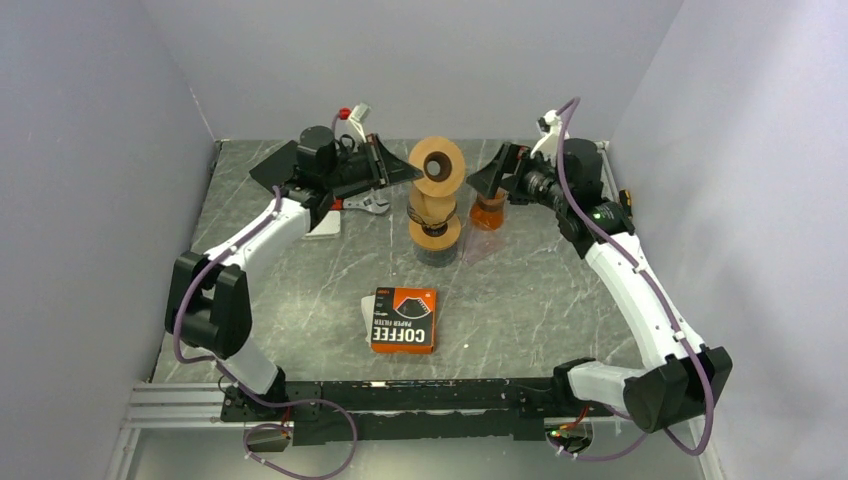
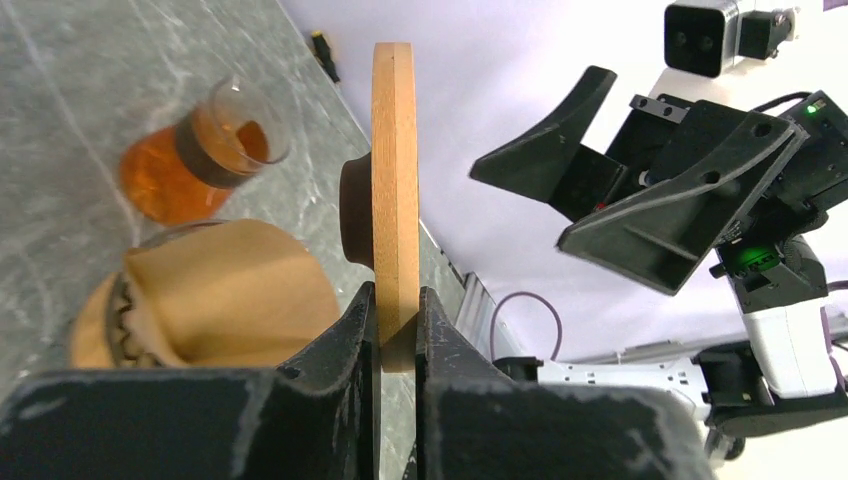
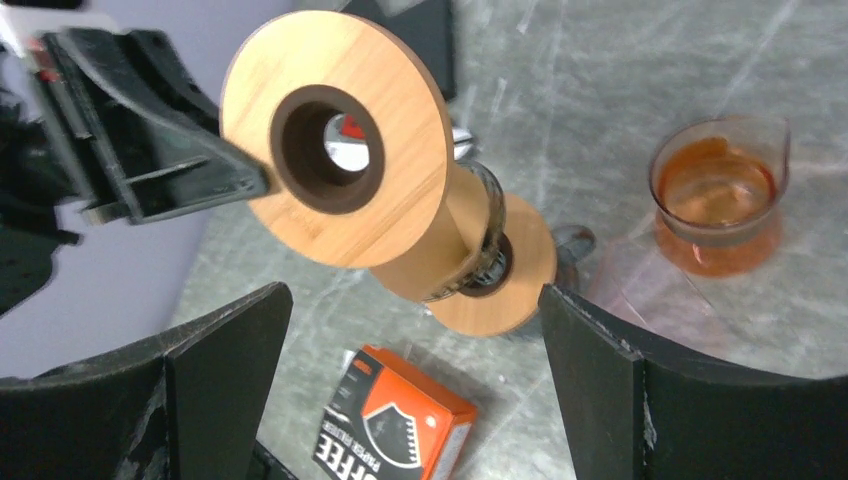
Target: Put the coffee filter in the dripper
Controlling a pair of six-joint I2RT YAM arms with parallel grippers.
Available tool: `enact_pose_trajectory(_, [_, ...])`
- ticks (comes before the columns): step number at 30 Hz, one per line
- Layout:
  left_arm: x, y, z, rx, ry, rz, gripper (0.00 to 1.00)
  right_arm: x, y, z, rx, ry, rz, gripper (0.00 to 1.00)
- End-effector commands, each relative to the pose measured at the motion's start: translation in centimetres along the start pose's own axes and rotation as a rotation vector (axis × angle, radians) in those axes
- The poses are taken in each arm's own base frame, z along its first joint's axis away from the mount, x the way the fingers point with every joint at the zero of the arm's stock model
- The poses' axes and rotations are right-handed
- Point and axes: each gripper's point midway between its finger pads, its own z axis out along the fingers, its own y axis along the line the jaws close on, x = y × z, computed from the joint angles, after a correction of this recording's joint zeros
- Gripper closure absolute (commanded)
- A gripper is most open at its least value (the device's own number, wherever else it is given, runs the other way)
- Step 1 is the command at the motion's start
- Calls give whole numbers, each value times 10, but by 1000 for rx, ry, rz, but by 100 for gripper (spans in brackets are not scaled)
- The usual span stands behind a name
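Observation:
A brown paper coffee filter (image 2: 230,290) sits in the ribbed glass dripper (image 3: 487,232), which has a round wooden collar (image 1: 435,233), at mid-table. My left gripper (image 1: 395,175) is shut on the rim of a wooden ring with a dark centre hole (image 1: 437,165) and holds it on edge just above the dripper. The left wrist view shows the ring edge-on (image 2: 394,180) between the fingers (image 2: 397,300). My right gripper (image 1: 497,178) is open and empty, to the right of the ring; its jaws (image 3: 410,300) stand wide, facing the ring (image 3: 335,140) and filter (image 3: 425,270).
A small glass of orange liquid (image 1: 488,212) stands just right of the dripper, under my right gripper; it also shows in the right wrist view (image 3: 718,195). An orange "COFFEE PAPER FILTER" box (image 1: 403,320) lies nearer the arm bases. Grey walls enclose the table.

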Motion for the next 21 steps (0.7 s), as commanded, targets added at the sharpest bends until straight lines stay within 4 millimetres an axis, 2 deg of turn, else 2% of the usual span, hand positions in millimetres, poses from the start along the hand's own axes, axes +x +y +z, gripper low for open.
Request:
enact_pose_trajectory(1, [-27, -29, -26, 54, -64, 103, 100, -27, 26, -8, -242, -65, 55, 1])
enact_pose_trajectory(6, [-29, -38, -49, 70, -72, 142, 100, -28, 41, -5, -447, -39, 129, 1])
enact_pose_trajectory(10, [-21, -60, -61, 158, -40, 195, 100, -29, 52, -2, -540, -17, 154, 3])
enact_pose_trajectory(14, [-13, -79, -69, 254, -23, 231, 100, -29, 68, -6, -663, -6, 152, 14])
enact_pose_trajectory(17, [-10, -81, -70, 280, -29, 235, 100, -27, 81, -6, -726, 12, 135, 24])
enact_pose_trajectory(21, [-7, -82, -70, 302, -14, 229, 100, -24, 95, -6, -750, 18, 102, 29])
